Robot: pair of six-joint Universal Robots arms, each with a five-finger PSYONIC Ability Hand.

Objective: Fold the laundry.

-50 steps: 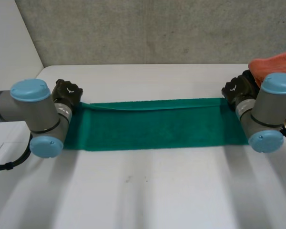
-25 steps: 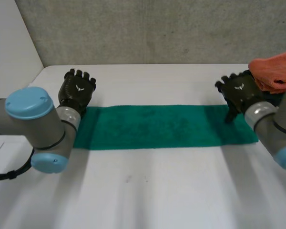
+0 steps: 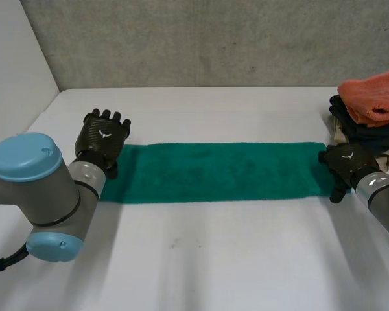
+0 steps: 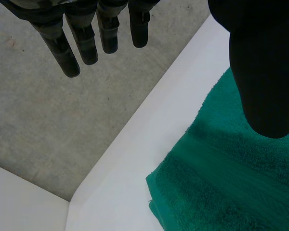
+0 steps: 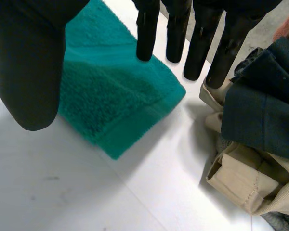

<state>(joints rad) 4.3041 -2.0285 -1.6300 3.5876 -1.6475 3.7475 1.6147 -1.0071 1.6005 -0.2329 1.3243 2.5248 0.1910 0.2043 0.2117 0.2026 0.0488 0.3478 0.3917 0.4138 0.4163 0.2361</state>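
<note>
With left hand (image 3: pixel 104 135) and right hand (image 3: pixel 347 165) both spread empty, grabbing the towel (image 3: pixel 214 172) I might bump the pile (image 3: pixel 369 110)

left hand (image 3: pixel 102 134) opened, right hand (image 3: pixel 345 167) opened and lowered

Head cam: high, from behind, looks down over whole white table (image 3: pixel 201 259) to concrete wall (image 3: pixel 201 39). L wrist cam: v. close, along left hand (image 4: pixel 262 72), onto one end of green towel (image 4: pixel 221 183) + wall. R wrist cam: v. close, along right hand (image 5: pixel 31 62), onto towel's other end + clothes pile (image 5: pixel 260 115). Head cam shares both ends, pile too.
</note>
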